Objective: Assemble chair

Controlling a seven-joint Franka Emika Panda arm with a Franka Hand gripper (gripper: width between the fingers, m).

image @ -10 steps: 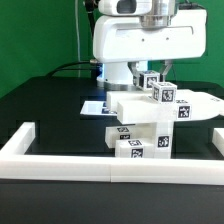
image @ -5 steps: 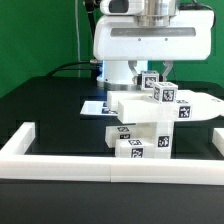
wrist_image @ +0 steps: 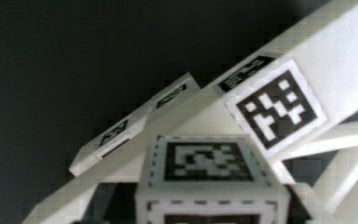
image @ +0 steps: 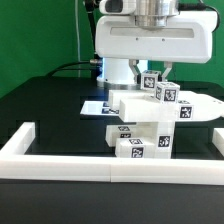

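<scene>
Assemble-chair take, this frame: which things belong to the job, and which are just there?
Job:
- chair, a partly built stack of white tagged blocks
- gripper, shut on a small tagged block at the top of the chair

Just there:
- white border rail
- marker board behind the chair
- black table

I see a black table [image: 40,110] under everything, with a long low white border rail [image: 60,163] running along its front edge and turning back at the corner. A green backdrop [image: 40,30] stands behind. The marker board [image: 93,106] lies flat on the table.
</scene>
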